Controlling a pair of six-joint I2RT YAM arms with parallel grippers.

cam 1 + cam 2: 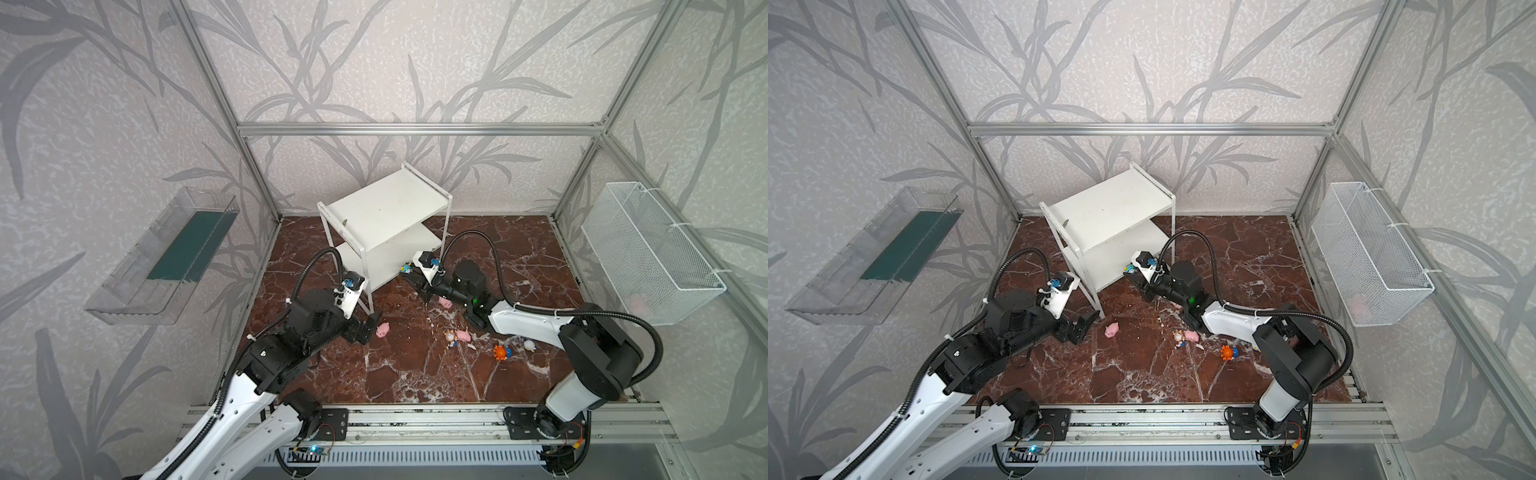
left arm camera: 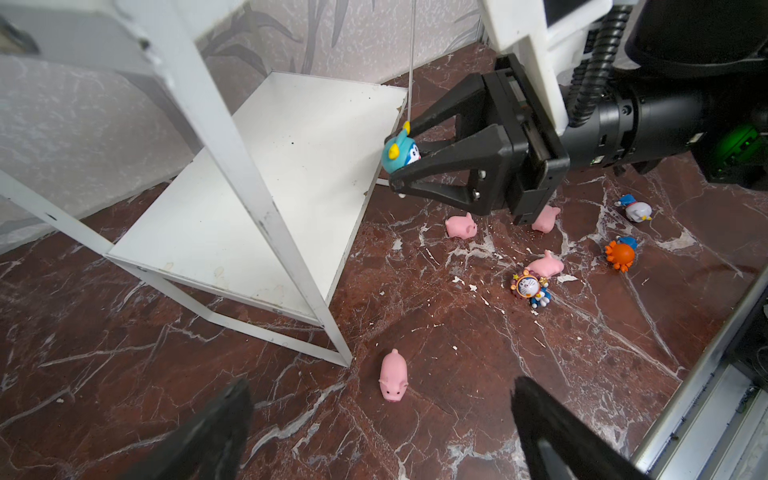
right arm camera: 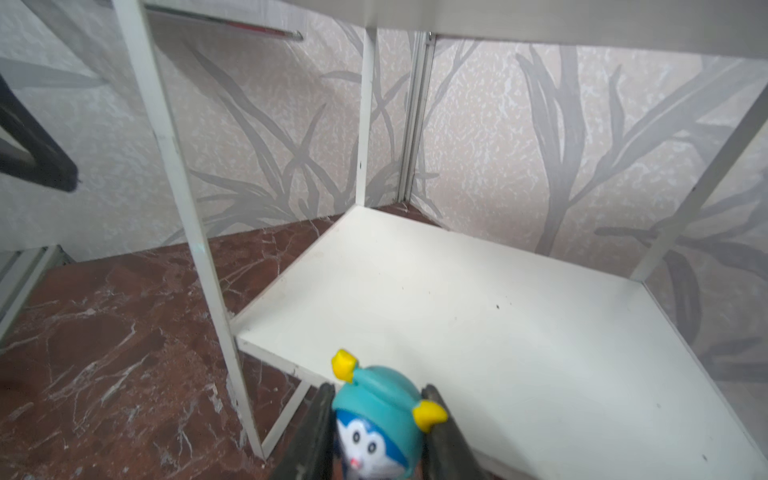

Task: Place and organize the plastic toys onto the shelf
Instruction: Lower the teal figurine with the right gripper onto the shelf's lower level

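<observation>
While the right arm stretches low across the bench point(image 1: 415, 374) toward 10 o'clock, forearm nearly level, its right claw point(image 3: 380, 415) is clamped on a blue figurine point(image 3: 376, 419) with yellow horns. It holds this toy clear of the bench, just beside the edge of the lower board point(image 2: 270, 187) at the 5 o'clock corner of the shelf point(image 1: 386, 208).

The left arm bends at the elbow and reaches toward 2 o'clock. Its left claw point(image 1: 371, 328) is held well above the bench with jaws wide apart, near the shelf's 6 o'clock leg. A pink pig point(image 2: 392, 376) lies on the bench just ahead of its fingertips, untouched.

At the shelf's 4 to 5 o'clock, a second pig point(image 2: 460, 226) and a third pig point(image 2: 545, 219) lie below the right claw. A fourth pig point(image 2: 545, 264) lies just beside a star-ringed figurine point(image 2: 530, 286), with an orange figurine point(image 2: 620, 254) and a white figurine point(image 2: 636, 210) farther out.
</observation>
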